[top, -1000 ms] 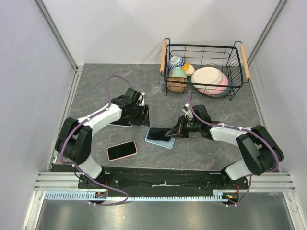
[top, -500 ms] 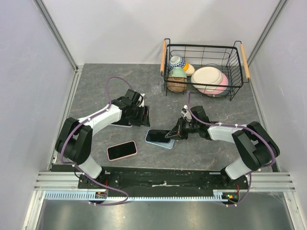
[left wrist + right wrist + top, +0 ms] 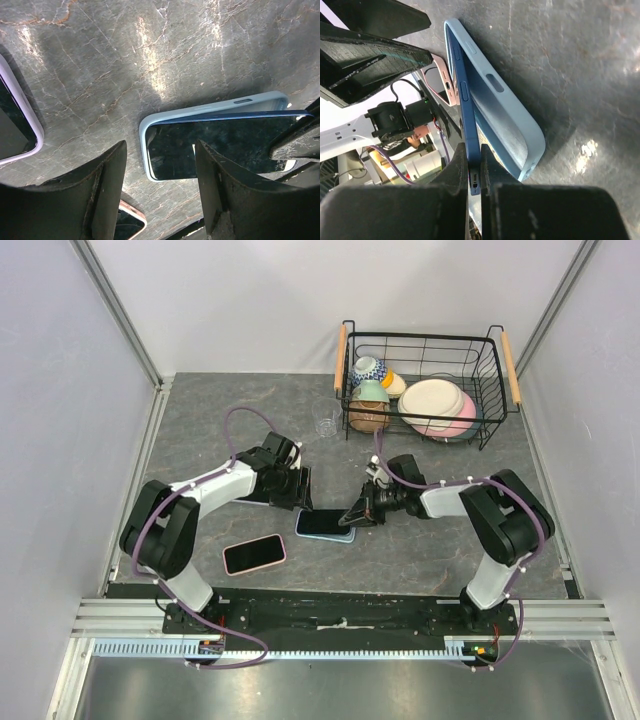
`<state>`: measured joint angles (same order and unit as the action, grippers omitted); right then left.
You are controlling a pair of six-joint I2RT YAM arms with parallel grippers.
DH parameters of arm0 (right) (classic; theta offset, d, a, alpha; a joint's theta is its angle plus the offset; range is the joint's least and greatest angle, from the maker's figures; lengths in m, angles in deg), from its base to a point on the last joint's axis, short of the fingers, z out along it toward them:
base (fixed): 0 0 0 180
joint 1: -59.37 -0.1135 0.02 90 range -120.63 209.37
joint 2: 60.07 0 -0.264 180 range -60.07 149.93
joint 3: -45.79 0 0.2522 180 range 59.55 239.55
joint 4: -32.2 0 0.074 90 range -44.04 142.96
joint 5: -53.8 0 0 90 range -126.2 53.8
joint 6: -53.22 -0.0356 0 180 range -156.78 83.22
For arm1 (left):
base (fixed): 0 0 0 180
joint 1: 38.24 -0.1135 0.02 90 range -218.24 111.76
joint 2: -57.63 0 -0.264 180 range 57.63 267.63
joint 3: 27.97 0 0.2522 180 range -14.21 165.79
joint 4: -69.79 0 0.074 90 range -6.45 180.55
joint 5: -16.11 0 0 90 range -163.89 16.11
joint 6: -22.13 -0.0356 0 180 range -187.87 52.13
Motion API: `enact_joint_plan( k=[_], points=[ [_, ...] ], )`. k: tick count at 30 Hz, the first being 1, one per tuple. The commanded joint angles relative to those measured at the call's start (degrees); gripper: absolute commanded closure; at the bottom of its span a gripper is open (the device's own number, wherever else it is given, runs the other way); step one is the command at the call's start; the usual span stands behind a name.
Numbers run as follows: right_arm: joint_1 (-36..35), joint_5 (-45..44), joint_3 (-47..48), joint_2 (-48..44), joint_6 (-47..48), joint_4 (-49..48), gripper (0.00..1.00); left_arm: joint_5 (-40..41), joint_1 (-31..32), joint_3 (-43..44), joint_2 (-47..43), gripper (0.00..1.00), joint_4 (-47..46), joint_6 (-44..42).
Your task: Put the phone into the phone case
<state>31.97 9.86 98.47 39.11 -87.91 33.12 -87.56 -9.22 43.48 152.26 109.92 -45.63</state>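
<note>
**Blue phone (image 3: 325, 522) is settling lower into its case (image 3: 322, 537)**

Clenched tight, the right gripper (image 3: 351, 517) is pinching the phone by its right end. The phone's left end is sitting inside the pale blue case, while the held end is riding just above the rim. Compared with a second ago, phone and case are lying further left and the phone is tilting less steeply. Just beside the case, the left gripper (image 3: 299, 491) is hovering with its jaws spread, holding nothing.
</note>
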Motion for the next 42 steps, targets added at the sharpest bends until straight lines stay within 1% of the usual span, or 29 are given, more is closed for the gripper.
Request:
enact_joint_plan(
  k=[1, 3, 7, 11, 13, 19, 29, 32, 35, 38, 39, 41, 42],
  points=[
    [-1.69, -5.28, 3.43, 7.25, 6.47, 7.3, 1.0, -0.39, -0.01, 1.11, 0.82, 0.37, -1.5, 1.4],
    [-1.69, -5.28, 5.37, 8.66, 10.25, 10.53, 1.0, -0.22, -0.01, 1.63, 1.17, 0.37, -1.32, 1.23],
    [-1.69, -4.32, 12.3, 13.13, 16.49, 16.7, 1.0, 0.84, -0.01, 2.51, 1.87, 0.37, -0.62, 1.58],
    [-1.78, -3.0, 17.85, 16.48, 22.82, 23.89, 1.0, 1.8, -0.01, 3.22, 0.83, 0.37, -0.62, 2.19],
    [-1.69, -3.35, 20.22, 17.88, 25.45, 25.58, 1.0, 2.77, -0.1, 3.65, 0.38, 0.37, -0.62, 2.19],
    [-1.69, -3.35, 22.78, 20.44, 26.44, 27.96, 1.0, 4.0, -0.27, 5.24, 0.12, 0.37, 0.52, 1.93],
    [-1.69, -6.24, 20.76, 19.92, 26.44, 28.66, 1.0, 3.21, -0.36, 6.29, -0.85, 0.38, 0.96, 1.93],
    [-1.69, -7.56, 20.76, 19.83, 26.35, 29.53, 1.0, 2.77, -0.36, 6.29, -1.29, 0.4, 0.79, 2.02],
    [-1.96, -9.23, 21.11, 19.92, 26.7, 31.03, 1.0, 1.2, -0.36, 5.86, -1.73, 0.48, 0.17, 2.02],
    [-2.22, -11.69, 21.55, 19.65, 27.75, 33.22, 0.98, -0.74, -0.36, 5.07, -2.08, 0.61, -0.96, 2.37],
    [-2.57, -13.18, 21.73, 19.48, 28.02, 33.75, 0.98, -1.96, -0.28, 4.8, -1.99, 0.68, -1.23, 2.54],
    [-2.92, -15.03, 22.08, 19.3, 28.89, 35.33, 0.95, -3.29, -0.27, 4.01, -2.08, 0.74, -2.37, 3.25],
    [-3.53, -17.56, 22.69, 19.21, 29.25, 36.04, 0.95, -4.51, -0.27, 3.66, -1.91, 0.78, -2.9, 3.51]
  ],
)
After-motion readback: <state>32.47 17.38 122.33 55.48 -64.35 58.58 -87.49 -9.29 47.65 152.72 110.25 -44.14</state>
